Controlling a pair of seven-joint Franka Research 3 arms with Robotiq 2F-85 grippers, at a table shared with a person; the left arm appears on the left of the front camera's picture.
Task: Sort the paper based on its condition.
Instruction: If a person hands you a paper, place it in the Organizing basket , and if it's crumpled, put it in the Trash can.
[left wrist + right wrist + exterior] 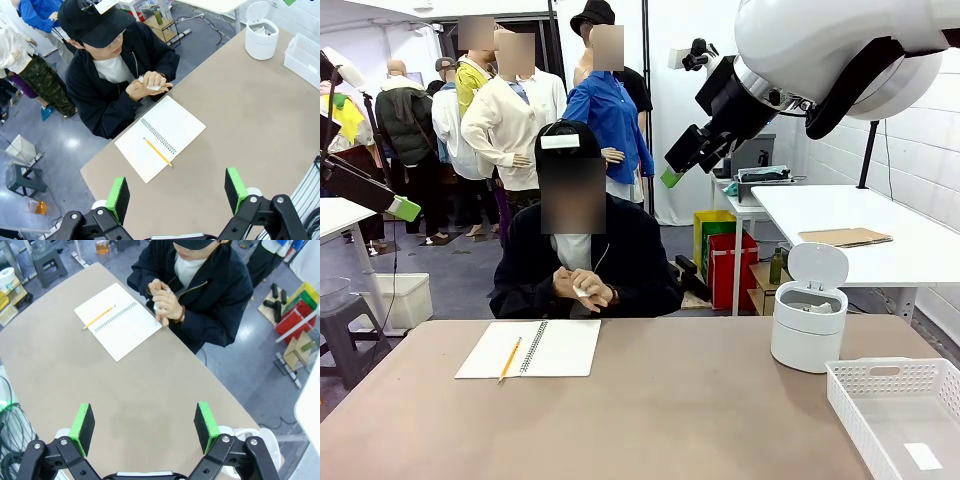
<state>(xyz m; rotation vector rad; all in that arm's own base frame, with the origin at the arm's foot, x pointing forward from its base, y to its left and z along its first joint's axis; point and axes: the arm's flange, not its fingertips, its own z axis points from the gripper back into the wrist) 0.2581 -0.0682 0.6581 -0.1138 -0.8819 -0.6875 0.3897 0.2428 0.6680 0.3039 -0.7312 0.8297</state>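
The paper [582, 291] is a small white wad pressed between the hands of the person seated at the far side of the table; it also shows as the paper [151, 86] and the paper [157, 305] in the wrist views. My left gripper [177, 189] hangs high over the table's near left edge, open and holding nothing. My right gripper [145, 422] is also raised well above the table, open and holding nothing. In the front view the right gripper [678, 165] sits up at the top right, far from the paper.
An open spiral notebook [555, 348] with a yellow pencil [510, 359] lies in front of the person. At the table's right stands a white bin [807, 325] with its lid up. A white basket [895, 395] at the near right holds a flat slip [923, 456].
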